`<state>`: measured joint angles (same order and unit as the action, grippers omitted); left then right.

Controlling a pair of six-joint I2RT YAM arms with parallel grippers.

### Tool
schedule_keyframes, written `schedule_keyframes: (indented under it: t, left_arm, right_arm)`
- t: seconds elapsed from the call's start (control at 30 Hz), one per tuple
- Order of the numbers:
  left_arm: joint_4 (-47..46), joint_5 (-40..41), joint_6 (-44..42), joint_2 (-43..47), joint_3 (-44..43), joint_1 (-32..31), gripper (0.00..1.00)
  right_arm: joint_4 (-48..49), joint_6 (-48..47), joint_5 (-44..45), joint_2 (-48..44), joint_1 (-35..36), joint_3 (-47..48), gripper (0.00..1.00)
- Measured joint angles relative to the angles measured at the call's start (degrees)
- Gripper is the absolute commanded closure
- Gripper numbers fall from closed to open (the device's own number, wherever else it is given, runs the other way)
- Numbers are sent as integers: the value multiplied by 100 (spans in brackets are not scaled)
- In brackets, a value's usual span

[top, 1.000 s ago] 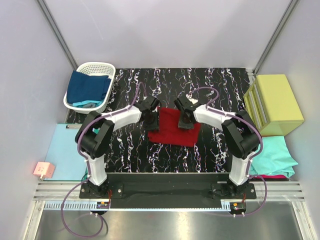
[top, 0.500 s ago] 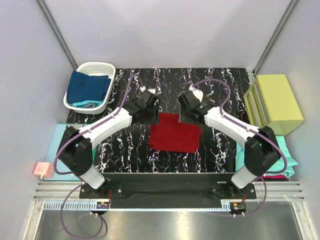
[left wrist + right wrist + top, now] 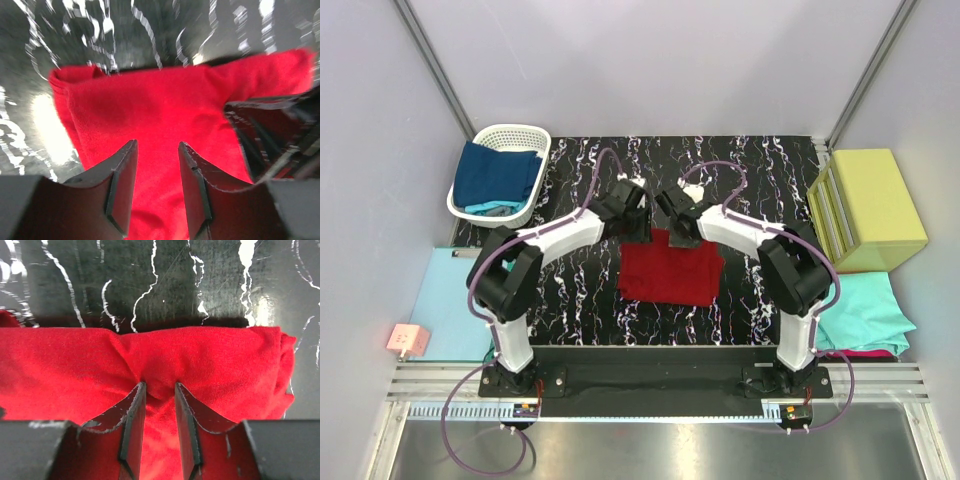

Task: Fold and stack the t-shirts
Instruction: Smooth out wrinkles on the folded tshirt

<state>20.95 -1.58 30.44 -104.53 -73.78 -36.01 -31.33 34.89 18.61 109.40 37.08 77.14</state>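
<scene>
From above, both arms bend inward; the left hand (image 3: 636, 228) and right hand (image 3: 682, 238) meet the upper edge of the red shirt (image 3: 670, 275), at the centre of the worktop (image 3: 580, 300). Left wrist: jaws parted over flat cloth, released. Right wrist: cloth puckers between narrow jaws; grasped or not, I cannot tell.

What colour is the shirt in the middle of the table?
The t-shirt is plain dark red, clearest in the right wrist view.

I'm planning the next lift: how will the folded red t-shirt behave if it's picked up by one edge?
Likely floppy: the red t-shirt puckers where the right hand meets it. Its folded layers may droop open. Probably light, since it looks like thin cloth.
</scene>
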Motion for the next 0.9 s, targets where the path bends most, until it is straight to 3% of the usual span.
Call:
schedule_keyframes:
  t: [0.3, 0.43, 0.6, 0.9]
  left_arm:
    - [63, -142, -92, -896, -354, 11, 60]
    - [28, -122, -98, -866, -337, 46, 56]
    - [96, -7, -149, -258, -66, 39, 53]
    - [-61, 35, -125, 1082, 59, -11, 54]
  right_arm:
    - [-83, -11, 90, 586, -81, 448, 64]
    - [50, 42, 184, 509, -92, 350, 54]
    - [118, -9, 343, -345, -83, -313, 51]
    - [22, 50, 385, -1941, 57, -616, 52]
